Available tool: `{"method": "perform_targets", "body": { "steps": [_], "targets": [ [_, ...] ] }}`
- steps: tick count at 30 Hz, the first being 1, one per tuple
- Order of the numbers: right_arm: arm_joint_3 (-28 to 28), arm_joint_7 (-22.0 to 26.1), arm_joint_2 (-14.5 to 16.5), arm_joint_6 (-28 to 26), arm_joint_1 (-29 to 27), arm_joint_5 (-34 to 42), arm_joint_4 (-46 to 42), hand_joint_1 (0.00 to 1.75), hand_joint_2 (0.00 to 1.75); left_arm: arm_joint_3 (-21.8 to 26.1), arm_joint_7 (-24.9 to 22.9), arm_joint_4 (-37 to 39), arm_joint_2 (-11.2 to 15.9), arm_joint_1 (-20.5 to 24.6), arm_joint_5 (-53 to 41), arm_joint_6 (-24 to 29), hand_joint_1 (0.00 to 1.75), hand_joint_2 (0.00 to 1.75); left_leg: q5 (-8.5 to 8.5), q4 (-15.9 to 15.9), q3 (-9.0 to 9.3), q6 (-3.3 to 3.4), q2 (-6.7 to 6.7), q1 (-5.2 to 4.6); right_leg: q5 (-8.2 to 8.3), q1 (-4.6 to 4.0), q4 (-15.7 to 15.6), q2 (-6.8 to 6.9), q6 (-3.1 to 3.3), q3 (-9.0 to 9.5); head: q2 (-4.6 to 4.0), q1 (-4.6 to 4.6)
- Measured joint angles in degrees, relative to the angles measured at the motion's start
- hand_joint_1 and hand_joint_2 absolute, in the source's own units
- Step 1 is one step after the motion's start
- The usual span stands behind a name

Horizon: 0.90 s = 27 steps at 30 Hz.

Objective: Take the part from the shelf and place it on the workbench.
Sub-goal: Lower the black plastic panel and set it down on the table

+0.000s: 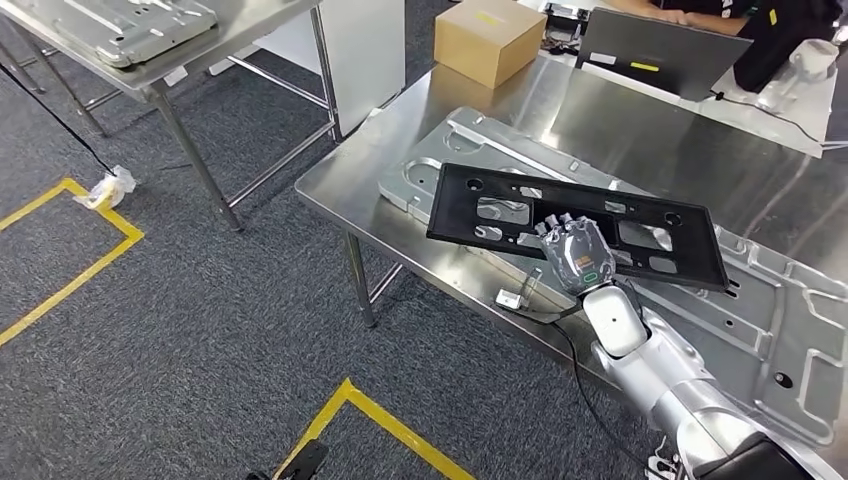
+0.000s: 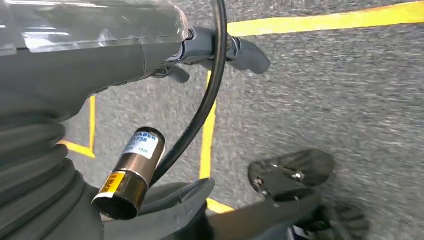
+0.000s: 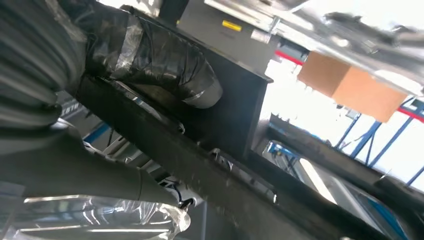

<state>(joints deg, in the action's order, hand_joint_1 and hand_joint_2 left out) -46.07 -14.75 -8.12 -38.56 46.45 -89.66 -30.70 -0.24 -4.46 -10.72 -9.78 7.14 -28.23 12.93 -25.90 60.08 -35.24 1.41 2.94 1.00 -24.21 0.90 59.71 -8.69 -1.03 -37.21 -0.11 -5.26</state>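
You can see a shiny silver right arm (image 1: 655,365) with a thin black cable beside it, a grey right hand (image 1: 576,253) with a small green mark, and a grey ribbed cover behind the left hand (image 2: 200,47).

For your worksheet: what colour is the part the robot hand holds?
Black; the part, in the right robot hand, shows best in the head view.

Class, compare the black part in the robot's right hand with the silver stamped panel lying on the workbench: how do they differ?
The black part is matte black; the silver panel is shiny bare metal. The black part is narrower, the silver panel broader. The right hand holds the black part tilted above the workbench; the silver panel lies flat. Both are flat with cut-outs.
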Motion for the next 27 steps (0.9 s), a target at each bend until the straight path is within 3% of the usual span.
{"method": "perform_targets", "body": {
  "steps": [2, 4, 6, 7, 8, 10, 12, 15, 17, 18, 20, 21, 22, 23, 24, 25, 27],
  "targets": [
    [0.0, 0.09, -0.22, -0.01, -0.09, 0.0, 0.06, 1.75, 1.75, 0.03, 0.02, -0.02, 0.01, 0.19, -0.02, 0.01, 0.0, 1.75, 0.41, -0.83, 0.41, 0.78, -1.35, 0.2, -0.94, -0.25, 1.32, 2.35, -0.61, -0.69, 0.0, -0.33],
    [0.0, 0.13, -0.25, 0.0, 0.02, 0.0, 0.07, 1.75, 1.75, 0.05, 0.03, -0.02, 0.02, 0.17, -0.03, -0.01, 0.0, 1.75, 0.55, -1.29, 0.65, 1.28, -2.69, 0.19, -4.03, -0.41, 7.09, 6.51, -1.16, -3.37, 0.0, -0.77],
    [0.0, 0.13, -0.19, 0.02, -0.03, 0.0, 0.11, 1.75, 1.75, 0.08, 0.02, -0.01, 0.05, -0.03, -0.03, -0.03, 0.0, 1.75, 0.43, -1.3, 0.67, 1.4, -4.14, 0.09, -6.58, -0.12, 13.97, 8.15, -1.63, -6.8, 0.0, -0.86],
    [0.0, 0.18, -0.16, 0.02, -0.13, 0.06, 0.16, 1.75, 1.75, 0.1, 0.01, -0.01, 0.08, -0.1, -0.03, -0.02, 0.0, 1.75, 0.32, -1.29, 0.71, 1.38, -4.75, 0.07, -6.48, 0.05, 15.17, 8.35, -1.77, -7.46, 0.0, -0.87],
    [0.0, 0.35, -0.16, 0.03, -0.21, 0.3, 0.21, 1.75, 1.75, 0.12, 0.01, -0.02, 0.08, -0.1, -0.03, -0.02, 0.0, 1.75, 0.22, -1.28, 0.79, 1.29, -5.27, 0.08, -5.36, 0.19, 14.12, 8.47, -1.85, -6.97, 0.0, -0.87],
    [0.03, 0.96, -0.15, 0.06, -0.24, 0.85, 0.27, 1.75, 1.75, 0.14, -0.07, -0.03, 0.04, -0.03, -0.03, -0.01, 0.0, 1.75, -0.05, -1.28, 1.1, 0.98, -6.07, 0.08, -1.69, 0.26, 6.69, 9.13, -1.69, -3.16, 0.0, -0.89],
    [0.12, 1.56, -0.07, 0.08, -0.25, 0.87, 0.28, 1.75, 1.75, 0.17, -0.2, -0.03, 0.02, 0.08, -0.06, 0.03, 0.0, 1.75, -0.29, -1.26, 1.31, 0.49, -6.73, -0.12, 0.22, -0.21, 0.26, 10.04, -1.08, 0.32, 0.0, -0.88],
    [0.42, 1.94, 0.06, -0.03, -0.51, 0.35, 0.34, 1.75, 1.75, 0.22, -0.41, -0.03, -0.03, 0.1, -0.23, 0.11, 0.0, 1.75, -0.43, -1.43, 1.6, -0.41, -7.31, -0.33, 0.12, -0.63, -1.22, 9.99, -0.09, 1.1, 0.0, -0.83],
    [0.67, 2.05, 0.24, -0.07, -0.64, 0.19, 0.36, 1.75, 1.75, 0.23, -0.58, -0.04, -0.08, 0.1, -0.42, 0.13, 0.0, 1.75, -1.49, -0.26, 1.3, -1.03, -6.44, -0.25, 0.27, -0.35, -1.78, 9.67, 0.62, 1.59, 0.0, -0.76],
    [0.75, 2.07, 0.37, -0.08, -0.64, 0.13, 0.36, 1.75, 1.75, 0.24, -0.76, -0.05, -0.08, 0.08, -0.51, 0.14, 0.0, 1.75, -2.82, 1.87, 0.36, -1.26, -5.59, -0.21, 0.33, -0.18, -2.07, 9.55, 1.03, 1.87, 0.0, -0.69],
    [0.8, 2.07, 0.68, -0.08, -0.73, 0.05, 0.37, 1.75, 1.75, 0.26, -1.14, -0.05, -0.06, -0.17, -0.59, 0.14, 0.0, 1.75, -6.31, 9.12, -3.2, -1.52, -4.02, -0.11, 0.23, -0.15, -2.16, 9.25, 1.62, 2.07, 0.0, -0.58],
    [0.81, 2.07, 0.8, -0.08, -0.89, 0.05, 0.37, 1.75, 1.75, 0.27, -1.28, -0.05, -0.04, -0.4, -0.59, 0.14, 0.0, 1.75, -7.5, 12.68, -5.04, -1.63, -3.72, -0.1, 0.15, -0.2, -2.08, 8.96, 1.76, 2.07, 0.0, -0.58],
    [0.81, 2.08, 0.96, -0.08, -1.1, 0.04, 0.38, 1.75, 1.75, 0.3, -1.36, -0.05, -0.03, -0.62, -0.58, 0.14, 0.0, 1.75, -7.64, 14.65, -6.19, -1.71, -3.6, -0.1, 0.05, -0.24, -1.94, 8.6, 1.82, 2.07, 0.0, -0.57],
    [0.81, 2.08, 1.1, -0.08, -1.3, 0.04, 0.38, 1.75, 1.75, 0.32, -1.39, -0.05, -0.02, -0.76, -0.58, 0.14, 0.0, 1.75, -6.65, 14.48, -6.33, -1.72, -3.54, -0.08, -0.07, -0.24, -1.74, 8.21, 1.81, 2.07, 0.0, -0.57],
    [0.81, 2.08, 1.19, -0.08, -1.44, 0.04, 0.39, 1.75, 1.75, 0.34, -1.41, -0.05, -0.01, -0.82, -0.58, 0.14, 0.0, 1.75, -4.65, 12.02, -5.37, -1.68, -3.53, -0.06, -0.27, -0.2, -1.43, 7.84, 1.72, 2.08, 0.0, -0.56],
    [0.81, 2.08, 1.25, -0.08, -1.51, 0.04, 0.39, 1.75, 1.75, 0.38, -1.42, -0.05, -0.01, -0.81, -0.58, 0.14, 0.0, 1.75, -2.38, 8.09, -3.72, -1.58, -3.47, -0.02, -0.56, -0.15, -1.03, 7.57, 1.56, 2.05, 0.0, -0.57],
    [0.81, 2.07, 1.27, -0.08, -1.5, 0.04, 0.39, 1.75, 1.75, 0.49, -1.43, -0.05, -0.01, -0.75, -0.57, 0.14, 0.0, 1.75, -0.01, 1.88, -0.88, -1.25, -3.09, 0.0, -1.1, -0.32, -0.11, 7.14, 1.04, 1.68, 0.0, -0.6]
  ]
}}
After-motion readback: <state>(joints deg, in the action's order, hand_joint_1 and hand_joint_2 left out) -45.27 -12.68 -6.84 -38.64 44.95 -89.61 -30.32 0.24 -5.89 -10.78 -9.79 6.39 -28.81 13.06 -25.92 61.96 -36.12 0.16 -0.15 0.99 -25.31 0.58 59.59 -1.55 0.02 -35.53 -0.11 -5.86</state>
